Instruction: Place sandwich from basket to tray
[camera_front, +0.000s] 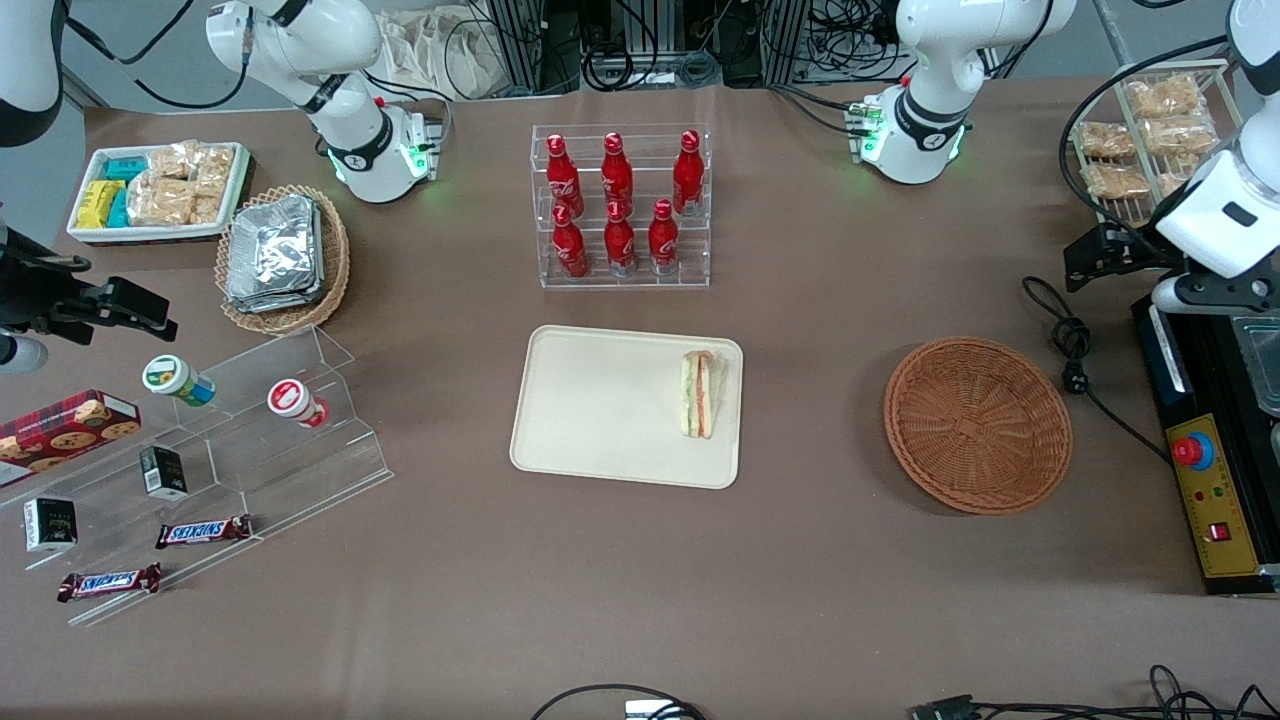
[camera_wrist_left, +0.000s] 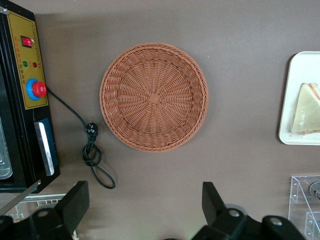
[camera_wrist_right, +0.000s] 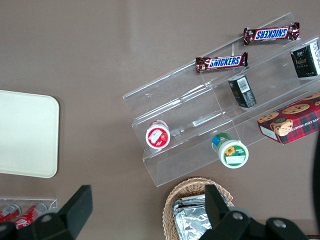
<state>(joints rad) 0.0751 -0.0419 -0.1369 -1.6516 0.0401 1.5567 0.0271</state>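
– Hunting for the small triangular white-bread sandwich (camera_front: 703, 393) with green, orange and yellow filling: where is it from you?

– On the large cream rectangular plastic tray (camera_front: 600, 410), close to the tray's 3 o'clock rim in the front view. From the round reddish-brown wicker basket (camera_front: 978, 425) it lies at about 9 o'clock, well apart, with its long axis running 12 to 6. My gripper (camera_wrist_left: 145, 207) hangs high near the basket, on its working-arm side, so basket and tray both lie toward the parked arm's end from me.

– And your fingers (camera_wrist_left: 76, 202)?

– Spread wide, nothing between them. The basket is bare, so I judge the placing already done.

– Anything hard to make out?

– My wrist camera cuts off the sandwich and most of the tray. In the front view I cannot pick my fingertips out from the arm's dark fittings near the black control box (camera_front: 1205, 490).
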